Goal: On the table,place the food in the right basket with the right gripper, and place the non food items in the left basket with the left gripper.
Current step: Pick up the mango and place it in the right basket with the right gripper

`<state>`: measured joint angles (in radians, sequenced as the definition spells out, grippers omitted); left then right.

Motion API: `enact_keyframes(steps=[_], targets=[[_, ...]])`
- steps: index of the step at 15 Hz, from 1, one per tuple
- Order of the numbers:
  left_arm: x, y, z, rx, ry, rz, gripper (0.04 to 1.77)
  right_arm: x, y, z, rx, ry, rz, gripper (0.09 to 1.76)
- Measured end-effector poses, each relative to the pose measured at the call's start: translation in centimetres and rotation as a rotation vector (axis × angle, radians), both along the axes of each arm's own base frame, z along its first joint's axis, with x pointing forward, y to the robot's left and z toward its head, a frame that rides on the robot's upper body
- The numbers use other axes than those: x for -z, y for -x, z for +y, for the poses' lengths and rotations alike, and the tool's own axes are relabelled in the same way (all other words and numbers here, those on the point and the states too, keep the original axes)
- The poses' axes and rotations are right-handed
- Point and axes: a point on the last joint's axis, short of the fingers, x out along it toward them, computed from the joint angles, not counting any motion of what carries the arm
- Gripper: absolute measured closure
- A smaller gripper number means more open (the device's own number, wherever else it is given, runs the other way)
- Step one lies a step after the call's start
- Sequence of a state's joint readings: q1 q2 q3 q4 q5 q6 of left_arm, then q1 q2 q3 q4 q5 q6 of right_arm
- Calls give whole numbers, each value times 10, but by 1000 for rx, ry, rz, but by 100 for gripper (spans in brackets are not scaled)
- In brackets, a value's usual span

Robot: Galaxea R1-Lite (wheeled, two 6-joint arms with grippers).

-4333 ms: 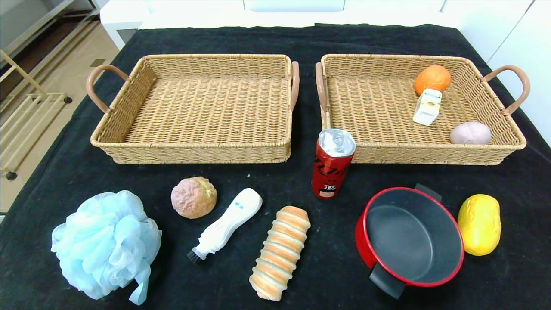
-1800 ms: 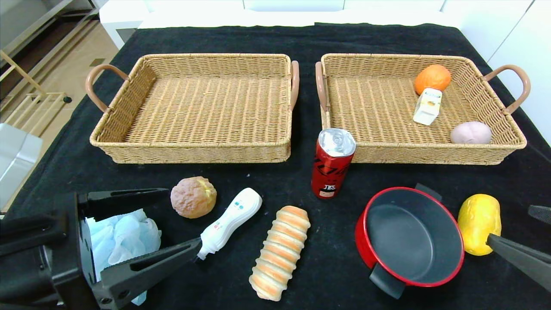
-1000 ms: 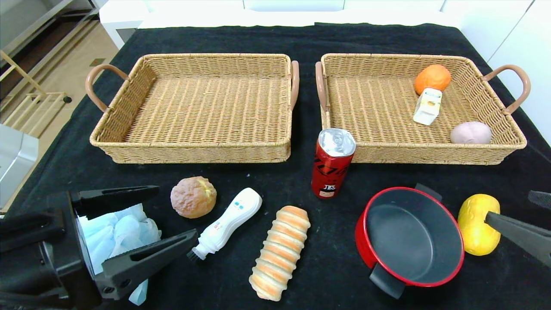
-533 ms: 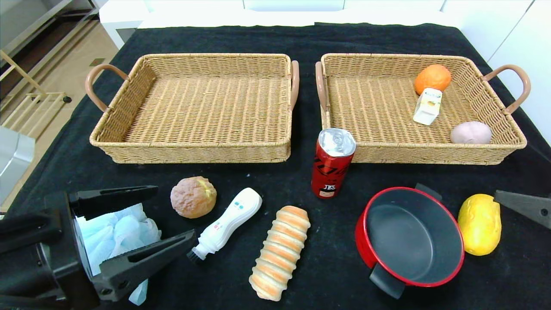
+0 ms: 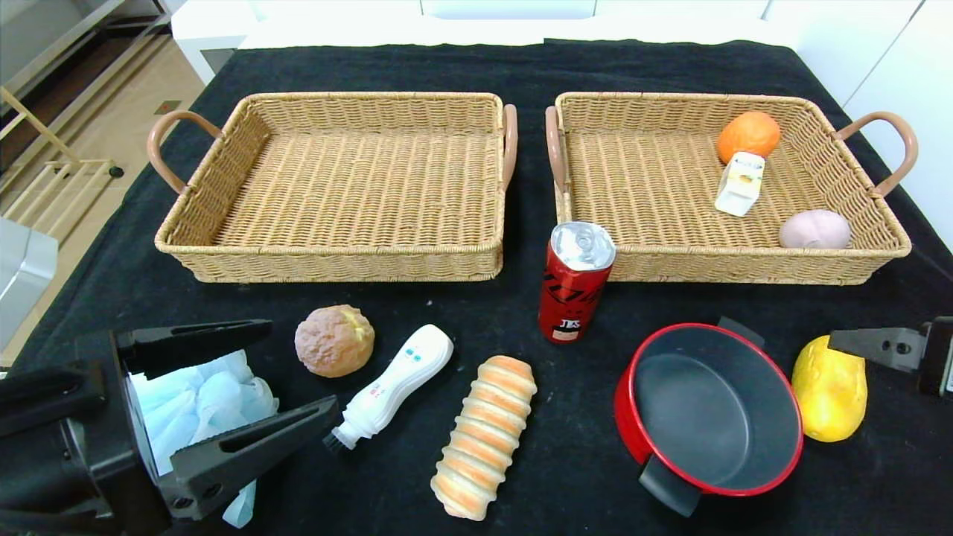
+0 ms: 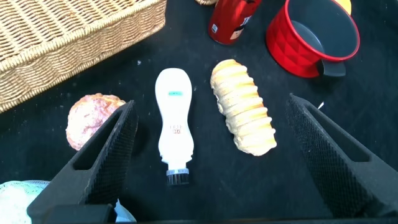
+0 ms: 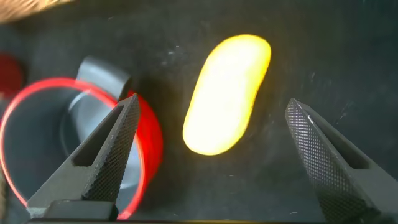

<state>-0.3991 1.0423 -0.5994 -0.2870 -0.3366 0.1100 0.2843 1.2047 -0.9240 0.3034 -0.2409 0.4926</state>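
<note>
The left tool is hovering with jaws spread wide over the blue bath pouf at the near left of the desk, gripping nothing. The right tool is hanging wide open above the yellow mango, beside the red pot, holding nothing. The left basket is standing behind a round bun, white brush and striped bread roll. The red can is standing upright just before the right basket, which is holding an orange, carton and pink bun.

Black-draped table, white cabinets behind, tan floor and wooden rack at left.
</note>
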Motion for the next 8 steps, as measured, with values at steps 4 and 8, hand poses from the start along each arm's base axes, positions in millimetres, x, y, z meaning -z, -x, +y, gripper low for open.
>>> enact_keyframes(steps=[4, 8], targets=[[0, 0, 0, 0, 0, 0, 9, 8, -19, -3, 77, -37, 61, 14], [0, 0, 0, 0, 0, -1, 9, 19, -34, -3, 141, -78, 120, 14]])
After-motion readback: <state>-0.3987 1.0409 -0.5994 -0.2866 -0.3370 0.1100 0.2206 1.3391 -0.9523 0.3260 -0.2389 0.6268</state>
